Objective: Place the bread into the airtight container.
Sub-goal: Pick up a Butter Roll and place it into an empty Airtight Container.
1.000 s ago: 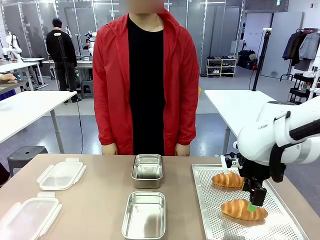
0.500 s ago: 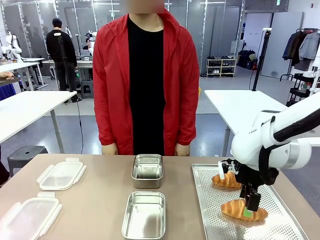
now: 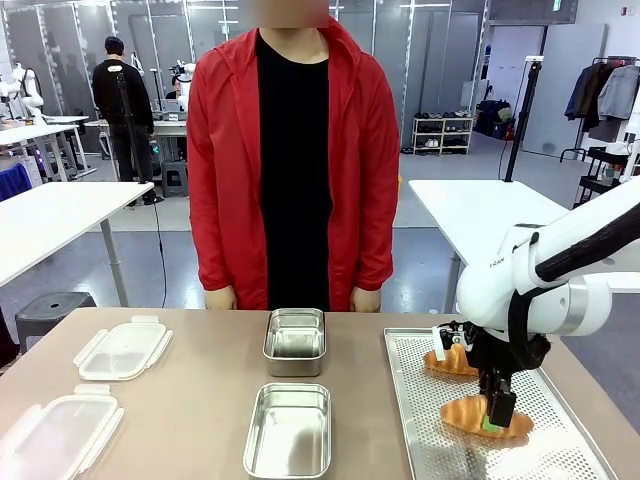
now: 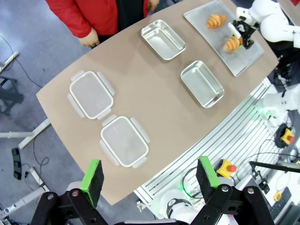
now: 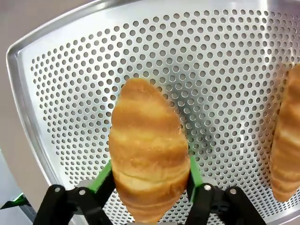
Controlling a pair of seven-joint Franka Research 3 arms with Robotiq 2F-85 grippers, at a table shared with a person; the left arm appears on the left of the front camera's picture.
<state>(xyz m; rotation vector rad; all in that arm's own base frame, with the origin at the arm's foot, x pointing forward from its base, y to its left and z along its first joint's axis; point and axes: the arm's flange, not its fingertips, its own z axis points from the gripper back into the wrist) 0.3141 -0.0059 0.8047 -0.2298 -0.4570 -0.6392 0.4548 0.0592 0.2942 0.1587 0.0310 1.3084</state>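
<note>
Croissant (image 5: 147, 140) on the perforated tray (image 5: 225, 61), right gripper (image 5: 149, 174) snug against both its sides; left gripper (image 4: 150, 173) wide open, empty.

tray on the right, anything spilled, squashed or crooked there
Nothing stands out. The near croissant and the far croissant lie whole on the perforated tray, with no crumbs visible. The right hand has its pads against the near one's sides without visibly denting it.

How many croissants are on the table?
2. The near croissant lies on the perforated tray between the right arm's jaws; the far croissant sits behind it on the same tray, partly hidden by the arm.
</note>
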